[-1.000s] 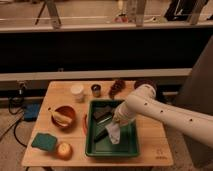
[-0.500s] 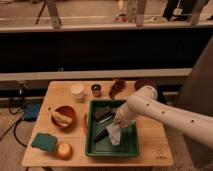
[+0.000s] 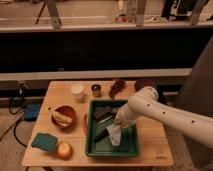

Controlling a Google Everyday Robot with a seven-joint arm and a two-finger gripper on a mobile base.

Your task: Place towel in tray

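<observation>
A green tray [image 3: 95,145] sits in the middle of the wooden table. A pale crumpled towel [image 3: 114,134] hangs down into the tray from under my gripper [image 3: 118,123]. The gripper is at the end of my white arm [image 3: 160,110], which reaches in from the right, and it hovers low over the tray's centre. The towel's lower end rests on or just above the tray floor. Dark flat objects [image 3: 102,114] also lie inside the tray.
A brown bowl [image 3: 64,116] with a banana stands left of the tray. A green sponge [image 3: 45,141] and an orange fruit [image 3: 64,149] lie at the front left. A white cup [image 3: 77,92], a small dark jar [image 3: 96,90] and dark items [image 3: 118,88] stand behind the tray.
The arm and towel have shifted only slightly, lower into the tray. Nothing else has moved.
</observation>
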